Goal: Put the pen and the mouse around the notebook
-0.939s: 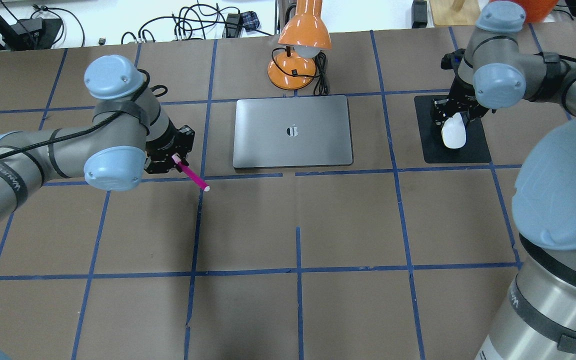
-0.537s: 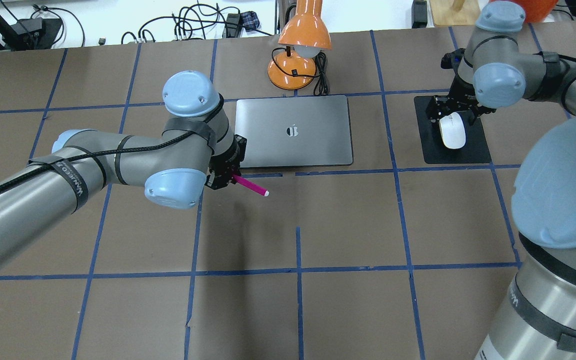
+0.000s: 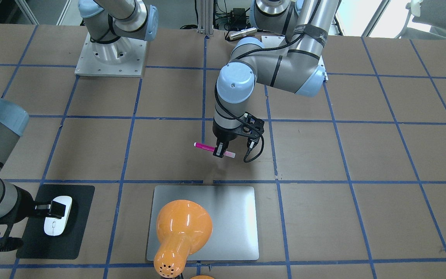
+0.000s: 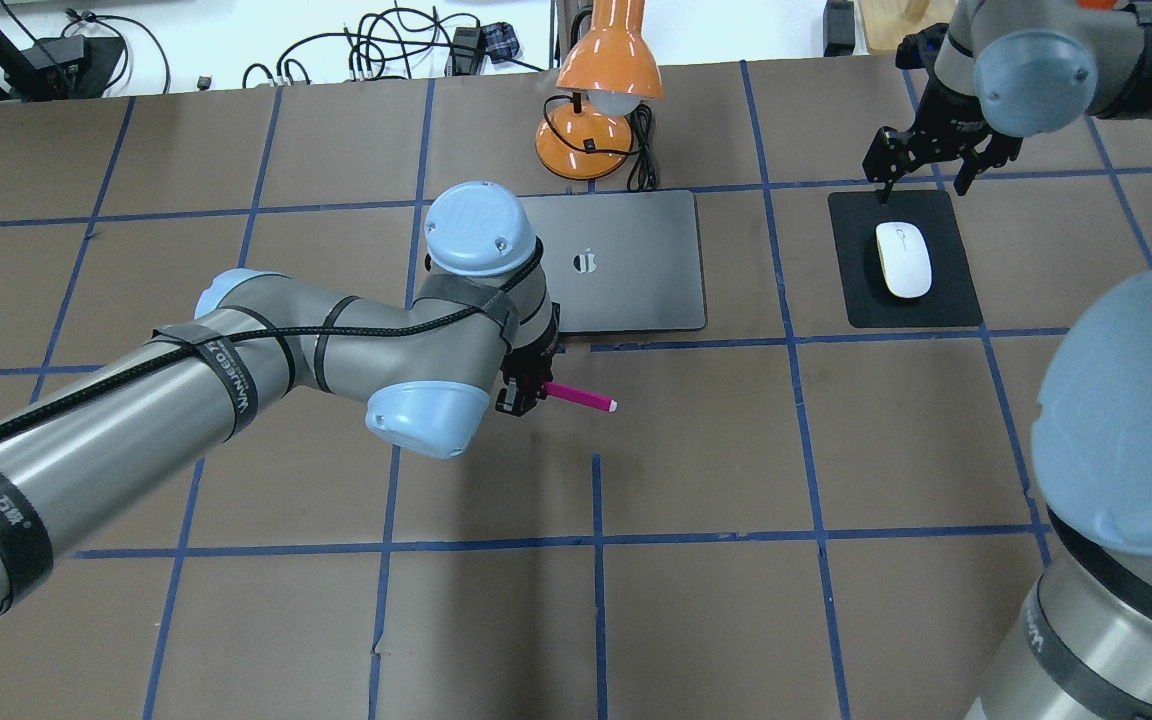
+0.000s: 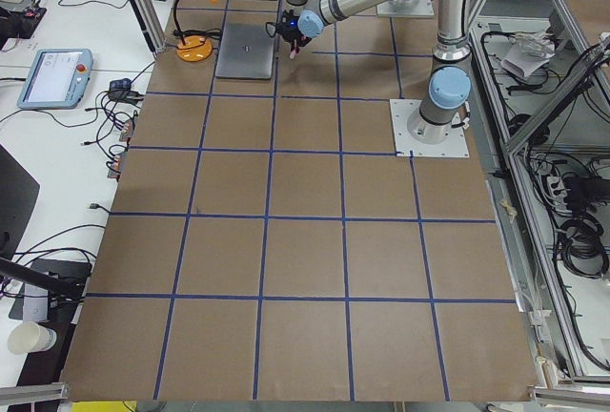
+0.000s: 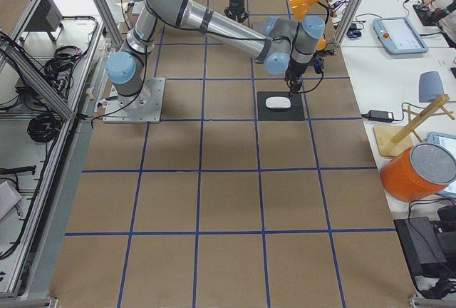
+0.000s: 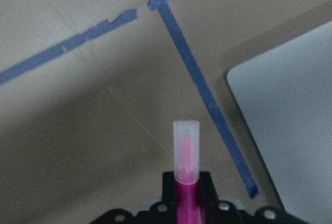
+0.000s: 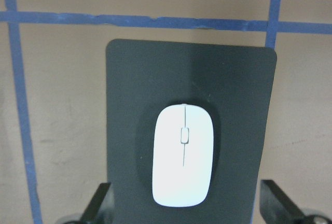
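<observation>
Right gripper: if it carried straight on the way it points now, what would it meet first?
Probably the mouse, which lies on the black mat right between the open fingers of the right gripper in the wrist view. Height above it is hard to judge, but nothing shows in between.

Orange desk lamp point(image 4: 601, 100), black mat point(image 4: 951, 300), brown table point(image 4: 716, 450), blue tape grid point(image 4: 706, 538), tangled cables point(image 4: 386, 50)

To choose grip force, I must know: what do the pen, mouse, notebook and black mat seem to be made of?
The pen looks plastic: glossy pink barrel, frosted translucent cap. The mouse looks like hard plastic: smooth glossy white shell. The notebook looks like metal: silver-grey, satin sheen. The mat is matte black, without reflections; perhaps rubber or fabric, I cannot tell.
</observation>
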Controlling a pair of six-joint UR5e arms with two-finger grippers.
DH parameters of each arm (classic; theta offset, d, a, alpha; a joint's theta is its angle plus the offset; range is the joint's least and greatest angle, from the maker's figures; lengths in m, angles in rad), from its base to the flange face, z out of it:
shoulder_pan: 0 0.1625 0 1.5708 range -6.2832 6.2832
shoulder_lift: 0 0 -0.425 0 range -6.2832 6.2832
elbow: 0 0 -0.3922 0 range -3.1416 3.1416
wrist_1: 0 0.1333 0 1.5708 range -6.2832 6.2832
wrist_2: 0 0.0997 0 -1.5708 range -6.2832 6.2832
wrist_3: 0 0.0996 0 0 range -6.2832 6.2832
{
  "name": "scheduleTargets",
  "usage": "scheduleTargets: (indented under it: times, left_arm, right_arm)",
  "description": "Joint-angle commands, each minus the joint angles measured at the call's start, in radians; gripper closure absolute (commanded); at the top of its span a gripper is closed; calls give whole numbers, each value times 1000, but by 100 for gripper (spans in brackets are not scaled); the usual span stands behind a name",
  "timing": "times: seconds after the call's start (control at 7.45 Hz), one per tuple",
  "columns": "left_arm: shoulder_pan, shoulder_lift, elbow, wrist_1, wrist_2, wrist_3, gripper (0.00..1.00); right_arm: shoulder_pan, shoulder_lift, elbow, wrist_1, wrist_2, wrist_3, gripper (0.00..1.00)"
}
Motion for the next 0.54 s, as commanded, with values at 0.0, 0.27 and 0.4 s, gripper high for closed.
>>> scheduleTargets:
  times: [0.0,0.27,0.4]
  left_arm:
    - [-49,-30,0,0,12,-118,100]
    - [-53,-61,1,37,4,-126,100]
    - [-54,-69,0,77,0,-125,100]
  right_arm:
    - [64,-75,-14,115,0,19,0]
    - [109,-199,-7,195,-9,83,0]
    - [113,-250,-5,254,-1,87,0]
